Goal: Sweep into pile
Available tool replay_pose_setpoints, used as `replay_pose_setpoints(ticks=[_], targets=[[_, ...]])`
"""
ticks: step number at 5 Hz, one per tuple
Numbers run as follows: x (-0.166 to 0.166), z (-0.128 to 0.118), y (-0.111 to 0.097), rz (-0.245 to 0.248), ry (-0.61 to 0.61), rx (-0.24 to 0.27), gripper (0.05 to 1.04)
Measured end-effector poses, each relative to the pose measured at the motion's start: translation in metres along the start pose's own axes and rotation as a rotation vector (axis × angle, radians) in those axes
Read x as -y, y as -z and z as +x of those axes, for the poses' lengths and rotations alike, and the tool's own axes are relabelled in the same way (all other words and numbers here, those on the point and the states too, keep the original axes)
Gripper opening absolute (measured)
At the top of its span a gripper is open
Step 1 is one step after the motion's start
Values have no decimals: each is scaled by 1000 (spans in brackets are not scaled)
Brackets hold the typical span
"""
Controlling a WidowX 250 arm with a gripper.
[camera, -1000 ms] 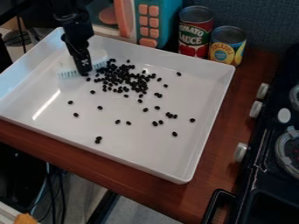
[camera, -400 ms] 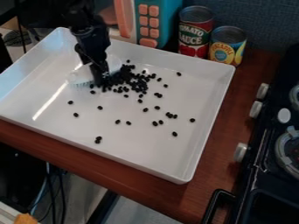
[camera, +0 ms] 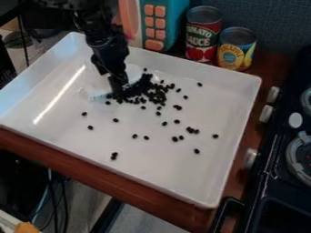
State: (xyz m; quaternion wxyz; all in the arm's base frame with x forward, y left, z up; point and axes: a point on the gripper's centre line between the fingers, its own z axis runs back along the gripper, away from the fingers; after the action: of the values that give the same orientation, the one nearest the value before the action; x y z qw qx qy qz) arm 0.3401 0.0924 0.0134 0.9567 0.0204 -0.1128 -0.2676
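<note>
As the black gripper (camera: 117,90) pushes, its fingers closed on the white, pale-bristled brush (camera: 97,94) inside the tray, the square white tray (camera: 67,139) itself has slid toward the black stove (camera: 272,182). Scattered black beans (camera: 146,137) rode along, ungathered; lighter pressure would probably sweep better.

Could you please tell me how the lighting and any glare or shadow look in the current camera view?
In the camera view, a bright streak of glare runs slantwise along the left side of the white tray; the tray's left wall has a bluish sheen; the black gripper is dark with little detail; the area below the counter is mostly in deep shadow.
</note>
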Motion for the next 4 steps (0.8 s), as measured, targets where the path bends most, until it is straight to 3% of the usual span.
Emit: replay_pose_setpoints(ticks=[4], targets=[[39,7,-4,-67,-15,8,751]])
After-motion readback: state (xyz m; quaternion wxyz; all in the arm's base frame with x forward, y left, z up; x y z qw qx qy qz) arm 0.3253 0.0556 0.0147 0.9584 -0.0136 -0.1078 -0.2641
